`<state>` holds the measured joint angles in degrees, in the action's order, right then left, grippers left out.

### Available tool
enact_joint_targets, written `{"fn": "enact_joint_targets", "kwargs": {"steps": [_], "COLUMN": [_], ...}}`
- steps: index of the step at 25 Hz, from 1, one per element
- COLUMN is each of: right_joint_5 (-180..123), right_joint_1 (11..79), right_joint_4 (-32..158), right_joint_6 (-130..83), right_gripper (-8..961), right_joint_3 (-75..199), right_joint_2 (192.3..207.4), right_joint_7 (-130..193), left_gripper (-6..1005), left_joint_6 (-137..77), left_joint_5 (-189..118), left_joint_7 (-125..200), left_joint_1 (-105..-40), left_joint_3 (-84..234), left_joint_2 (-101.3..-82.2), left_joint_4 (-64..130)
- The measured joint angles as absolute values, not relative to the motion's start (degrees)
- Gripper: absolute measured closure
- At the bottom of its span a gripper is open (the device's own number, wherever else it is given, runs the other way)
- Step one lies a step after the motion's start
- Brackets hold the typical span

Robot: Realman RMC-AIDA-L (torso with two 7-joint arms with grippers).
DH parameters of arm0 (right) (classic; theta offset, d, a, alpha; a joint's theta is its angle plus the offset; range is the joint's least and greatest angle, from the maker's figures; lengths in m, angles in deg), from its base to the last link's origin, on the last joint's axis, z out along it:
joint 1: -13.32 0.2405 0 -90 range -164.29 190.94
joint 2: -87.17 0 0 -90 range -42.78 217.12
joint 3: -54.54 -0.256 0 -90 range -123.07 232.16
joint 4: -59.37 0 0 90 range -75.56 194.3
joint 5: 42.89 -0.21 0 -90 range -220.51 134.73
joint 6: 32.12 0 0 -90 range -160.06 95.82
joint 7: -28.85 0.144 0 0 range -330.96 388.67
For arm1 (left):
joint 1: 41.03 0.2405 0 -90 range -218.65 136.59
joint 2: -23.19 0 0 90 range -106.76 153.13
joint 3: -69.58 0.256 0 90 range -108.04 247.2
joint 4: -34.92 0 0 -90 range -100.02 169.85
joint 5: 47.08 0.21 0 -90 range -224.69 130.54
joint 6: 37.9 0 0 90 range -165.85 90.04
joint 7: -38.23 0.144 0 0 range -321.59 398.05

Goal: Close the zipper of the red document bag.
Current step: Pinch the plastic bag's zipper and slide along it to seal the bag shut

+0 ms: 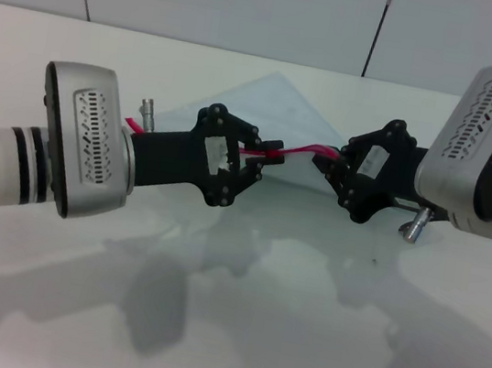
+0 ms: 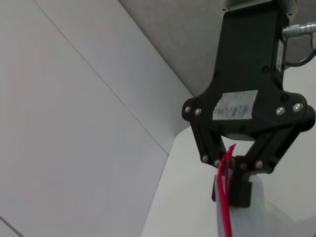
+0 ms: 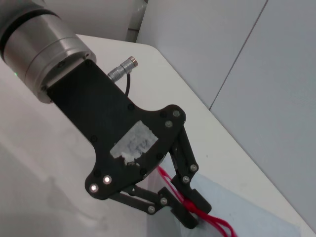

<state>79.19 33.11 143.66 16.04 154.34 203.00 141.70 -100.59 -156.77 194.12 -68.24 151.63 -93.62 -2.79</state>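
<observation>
Pinching one zipper [image 1: 290, 150] between them, left pincer [image 1: 272, 151] and right pincer [image 1: 327, 159] hold one red document bag [image 1: 276, 105] aloft.

Black linkage grippers [image 1: 274, 151] with silver screws and white labels join silver vented wrists on white arms.

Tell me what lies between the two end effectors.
In the head view, a raised stretch of the zipper spans from the left end effector to the right end effector, the red document bag behind.
</observation>
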Motion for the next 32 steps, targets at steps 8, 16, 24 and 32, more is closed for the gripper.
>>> {"fn": "enact_joint_targets", "kwargs": {"steps": [8, 16, 24, 32], "right_joint_5": [79.19, 79.18, 79.19, 79.17], "right_joint_1": [33.01, 32.87, 32.98, 32.64], "right_joint_4": [143.66, 143.52, 143.48, 143.70], "right_joint_6": [16.04, 16.04, 16.02, 15.73], "right_gripper": [852, 847, 841, 836], "right_joint_3": [154.29, 154.29, 154.29, 153.20], "right_joint_2": [203.01, 203.01, 203.01, 203.01], "right_joint_7": [141.70, 141.70, 141.70, 141.70], "left_gripper": [912, 915, 919, 897], "left_joint_6": [-100.17, -99.72, -99.72, -98.82], "left_joint_5": [-156.86, -157.07, -157.47, -157.72], "left_joint_7": [194.33, 194.59, 194.67, 194.75], "left_joint_1": [-68.12, -68.02, -68.01, -67.55], "left_joint_3": [151.67, 151.67, 151.66, 151.21], "left_joint_2": [-93.69, -93.71, -93.71, -93.66], "left_joint_4": [-2.80, -2.79, -2.79, -2.37]}}
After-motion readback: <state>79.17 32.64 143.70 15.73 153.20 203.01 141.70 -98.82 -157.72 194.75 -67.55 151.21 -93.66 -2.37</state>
